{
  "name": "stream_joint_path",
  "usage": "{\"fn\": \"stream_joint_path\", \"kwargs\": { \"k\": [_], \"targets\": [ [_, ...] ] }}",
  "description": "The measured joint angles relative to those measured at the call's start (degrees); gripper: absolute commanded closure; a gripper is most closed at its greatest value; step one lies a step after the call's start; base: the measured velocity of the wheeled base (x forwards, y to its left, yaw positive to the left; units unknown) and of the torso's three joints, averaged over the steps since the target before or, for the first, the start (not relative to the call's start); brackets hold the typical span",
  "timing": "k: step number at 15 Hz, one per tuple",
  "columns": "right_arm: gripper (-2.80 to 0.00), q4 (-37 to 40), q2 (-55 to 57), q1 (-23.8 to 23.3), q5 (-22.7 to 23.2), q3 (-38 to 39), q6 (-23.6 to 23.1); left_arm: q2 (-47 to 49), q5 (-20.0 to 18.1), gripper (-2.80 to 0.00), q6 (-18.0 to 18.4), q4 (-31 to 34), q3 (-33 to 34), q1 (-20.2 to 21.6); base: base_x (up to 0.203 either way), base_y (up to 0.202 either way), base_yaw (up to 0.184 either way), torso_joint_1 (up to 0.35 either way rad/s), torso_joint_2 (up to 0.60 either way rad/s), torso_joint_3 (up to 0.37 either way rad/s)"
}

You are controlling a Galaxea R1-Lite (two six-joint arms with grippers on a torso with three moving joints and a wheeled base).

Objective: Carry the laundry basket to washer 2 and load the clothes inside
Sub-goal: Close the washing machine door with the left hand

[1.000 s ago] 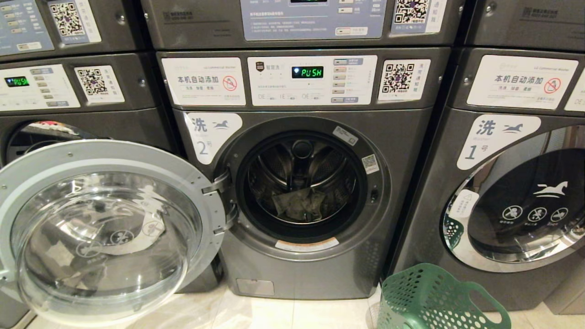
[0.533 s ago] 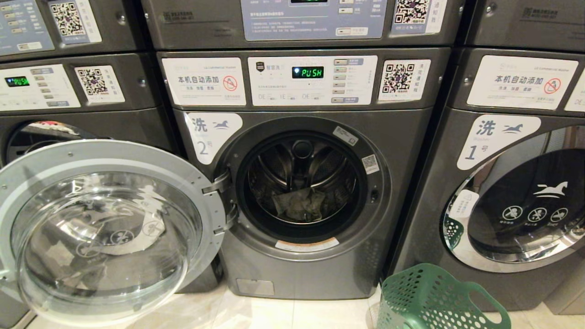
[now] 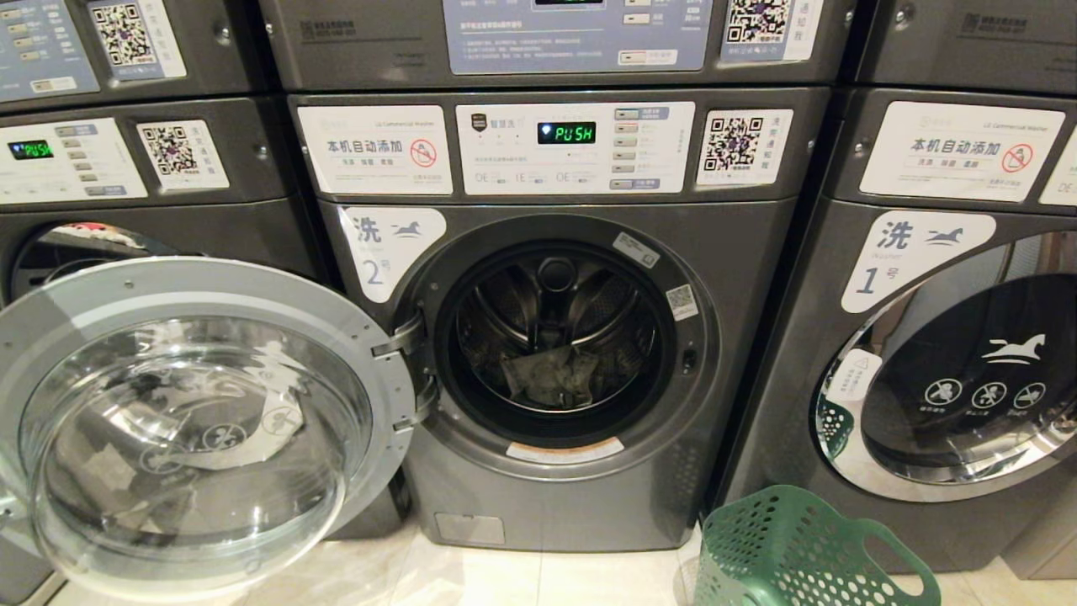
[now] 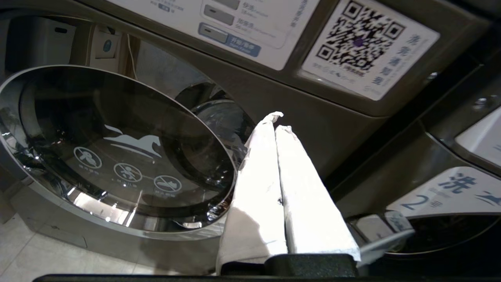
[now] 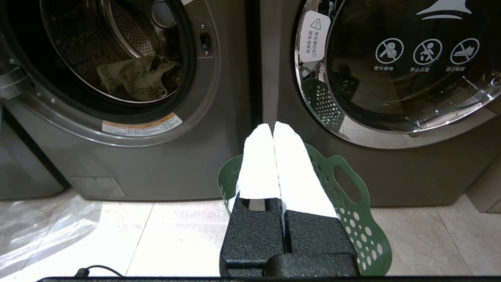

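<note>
Now washer 2 [image 3: 572, 353] is standing with its round glass door [image 3: 193, 421] swung wide to the left, and the clothes [image 3: 551, 377] are lying as a crumpled olive-grey heap low in the steel drum [image 3: 555, 311]. The laundry basket [image 3: 791, 551], green plastic dotted with round holes and cut with a looped handle, is sitting on the pale floor tiles [image 3: 471, 581] just right of that machine, in front of washer 1 [image 3: 942, 337]. The left gripper [image 4: 276, 121] is pointing at the neighbouring washer on the far left [image 4: 117, 149], its white-wrapped fingers pressed together and holding nothing. The right gripper [image 5: 273, 127] is hanging above the basket, fingers likewise closed and empty.
</note>
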Motion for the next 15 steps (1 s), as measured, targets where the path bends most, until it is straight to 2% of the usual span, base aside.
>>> {"fn": "stream_joint_path", "kwargs": {
  "k": [8,15],
  "targets": [
    [0.00,0.00,0.00,0.00,0.00,0.00,-0.20,5.76,-0.16,0.00,0.07,0.32,0.00,-2.12,0.000,0.000,0.000,0.000,0.00,0.000],
    [0.00,0.00,0.00,0.00,0.02,0.00,-0.20,4.85,0.12,0.00,0.27,8.68,0.96,-4.16,0.000,0.000,0.000,0.000,0.00,0.000]
  ]
}}
